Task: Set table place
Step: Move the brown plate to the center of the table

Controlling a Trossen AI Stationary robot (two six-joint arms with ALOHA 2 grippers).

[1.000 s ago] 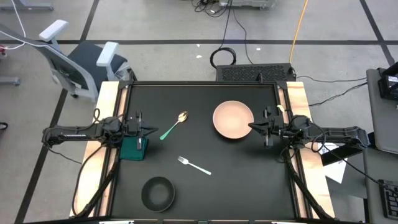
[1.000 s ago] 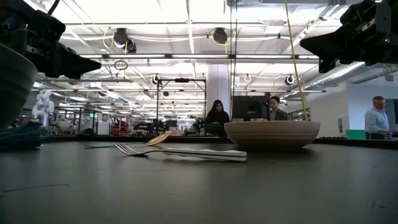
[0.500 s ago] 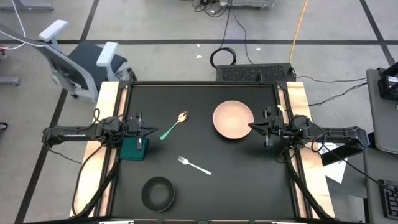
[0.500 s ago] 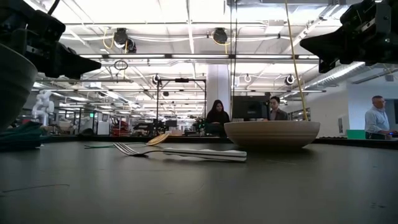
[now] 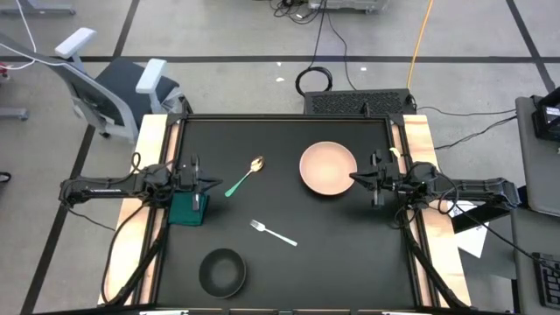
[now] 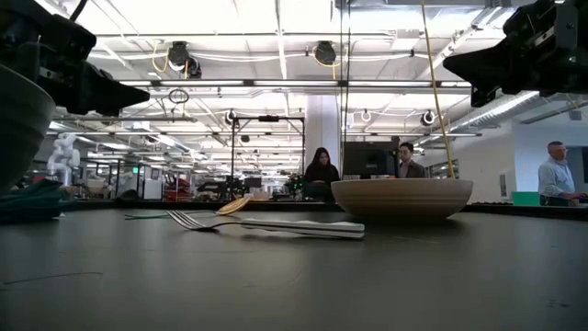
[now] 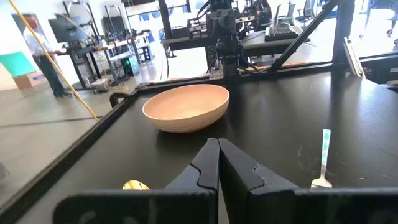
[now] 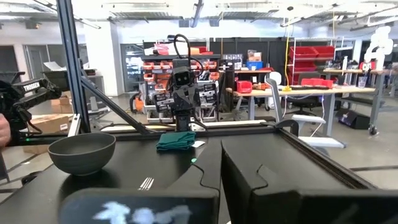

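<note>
overhead, the left gripper (image 5: 213, 183) hung with fingers together at the table's (image 5: 350, 254) left edge, partly hiding a green cloth (image 5: 185, 210). the bowl (image 5: 221, 270) sat near the front, the spoon (image 5: 245, 176) and fork (image 5: 273, 233) mid-table, the fork's tines too small to make out. the plate (image 5: 327, 168) lay just beside the right gripper (image 5: 356, 178), also closed and empty.
</note>
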